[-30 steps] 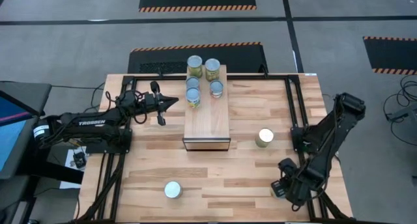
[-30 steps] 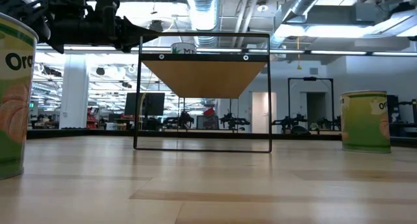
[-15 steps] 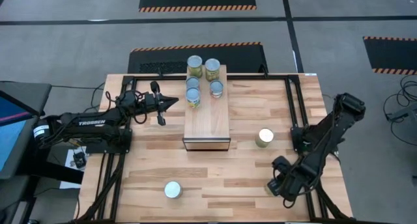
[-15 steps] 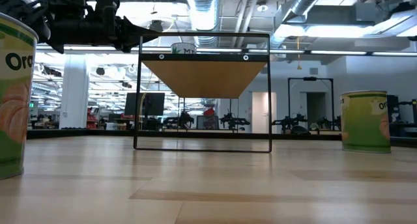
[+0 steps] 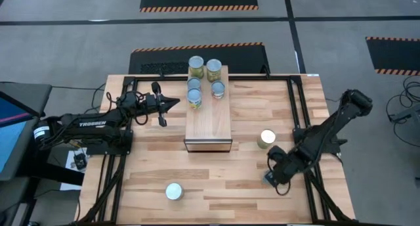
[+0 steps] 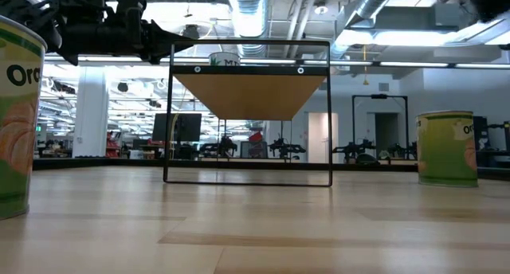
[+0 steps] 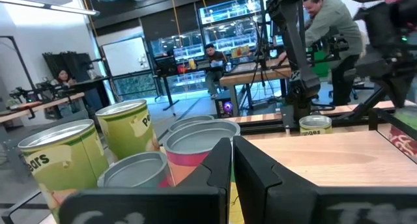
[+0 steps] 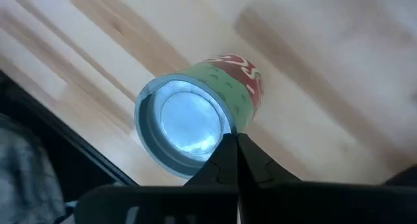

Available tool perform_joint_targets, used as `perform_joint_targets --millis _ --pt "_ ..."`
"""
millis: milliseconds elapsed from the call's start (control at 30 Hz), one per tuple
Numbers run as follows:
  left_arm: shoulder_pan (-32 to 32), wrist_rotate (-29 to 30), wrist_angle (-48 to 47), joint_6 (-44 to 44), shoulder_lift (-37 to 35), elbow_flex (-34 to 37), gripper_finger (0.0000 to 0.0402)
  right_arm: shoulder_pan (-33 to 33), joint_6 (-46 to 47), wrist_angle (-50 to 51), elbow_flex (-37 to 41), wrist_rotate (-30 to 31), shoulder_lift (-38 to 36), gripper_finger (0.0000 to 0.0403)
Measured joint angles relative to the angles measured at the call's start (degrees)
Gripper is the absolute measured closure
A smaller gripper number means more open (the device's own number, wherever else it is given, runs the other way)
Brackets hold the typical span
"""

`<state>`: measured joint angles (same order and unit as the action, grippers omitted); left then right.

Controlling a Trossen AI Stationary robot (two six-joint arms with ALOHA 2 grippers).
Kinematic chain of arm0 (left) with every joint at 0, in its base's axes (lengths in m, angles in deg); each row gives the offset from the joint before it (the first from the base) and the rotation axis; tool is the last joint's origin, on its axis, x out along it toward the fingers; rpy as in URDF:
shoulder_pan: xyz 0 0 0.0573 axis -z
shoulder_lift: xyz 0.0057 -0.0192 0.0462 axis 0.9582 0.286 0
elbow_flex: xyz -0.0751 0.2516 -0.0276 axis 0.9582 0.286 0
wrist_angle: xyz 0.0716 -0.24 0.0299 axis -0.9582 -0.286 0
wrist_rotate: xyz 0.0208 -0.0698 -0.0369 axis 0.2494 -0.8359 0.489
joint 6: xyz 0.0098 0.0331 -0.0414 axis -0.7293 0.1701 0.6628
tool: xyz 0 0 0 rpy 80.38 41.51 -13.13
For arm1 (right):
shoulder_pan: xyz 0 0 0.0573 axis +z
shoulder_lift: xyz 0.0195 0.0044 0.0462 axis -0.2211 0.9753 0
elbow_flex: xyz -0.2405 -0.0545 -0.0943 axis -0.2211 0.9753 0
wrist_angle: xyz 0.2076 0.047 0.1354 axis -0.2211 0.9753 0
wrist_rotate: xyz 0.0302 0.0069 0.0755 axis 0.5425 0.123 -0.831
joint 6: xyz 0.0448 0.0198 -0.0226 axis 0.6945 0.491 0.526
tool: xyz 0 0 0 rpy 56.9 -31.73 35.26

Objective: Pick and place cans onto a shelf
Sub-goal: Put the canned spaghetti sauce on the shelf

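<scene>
Several cans (image 5: 205, 81) stand upright on the far end of the light-wood shelf (image 5: 209, 124). One can (image 5: 266, 138) stands on the table to the right of the shelf, and another (image 5: 173, 191) stands near the front edge. My right gripper (image 5: 273, 171) hangs shut and points down, just on the near side of the right can (image 8: 195, 120). In the right wrist view another can's lid shows past the fingertips (image 8: 225, 155). My left gripper (image 5: 176, 102) is shut and level at the shelf's left side, beside the shelf cans (image 7: 130, 129).
Black frame rails (image 5: 292, 114) run along the table's left and right sides. In the low view the front can (image 6: 16, 115) and the right can (image 6: 446, 146) flank the shelf (image 6: 249, 95). People stand in the room beyond the table (image 7: 329, 28).
My right gripper has moved from the table's near right corner toward the far-left, up to the can beside the shelf, and its wrist has rolled. The left arm and all cans but the one in my right gripper have kept still.
</scene>
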<state>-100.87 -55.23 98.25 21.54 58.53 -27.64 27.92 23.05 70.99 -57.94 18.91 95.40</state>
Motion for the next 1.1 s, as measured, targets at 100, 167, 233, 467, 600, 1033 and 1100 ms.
perform_joint_targets --millis 100,167,233,467,600,1033,1100 --pt "0.0 0.0 0.0 -0.2 0.0 0.0 0.0395 -4.2 -5.6 0.8 -0.6 0.0 -2.8 0.0399" --pt "0.0 0.0 0.0 -0.2 0.0 0.0 0.0395 -7.2 -10.5 1.5 -2.3 0.1 -4.2 0.0399" --pt "0.0 0.1 0.0 -0.2 0.0 0.0 0.0395 -10.6 -16.3 2.2 -4.9 0.0 -5.5 0.0398" --pt "0.0 0.1 0.0 -0.2 0.0 0.0 0.0395 -22.9 -38.0 2.7 -17.4 0.1 -6.7 0.0399" --pt "0.0 0.1 0.0 -0.4 0.0 0.0 0.0395 -29.9 -44.3 3.0 -24.4 -0.2 -6.7 0.0398" --pt "0.0 0.1 0.0 -0.5 0.0 0.0 0.0395 -55.6 -51.8 3.9 -40.1 -12.9 8.2 0.0400" --pt "0.0 0.0 0.0 -0.5 0.0 0.0 0.0395 -57.4 -53.2 5.2 -43.1 -16.2 12.2 0.0399"
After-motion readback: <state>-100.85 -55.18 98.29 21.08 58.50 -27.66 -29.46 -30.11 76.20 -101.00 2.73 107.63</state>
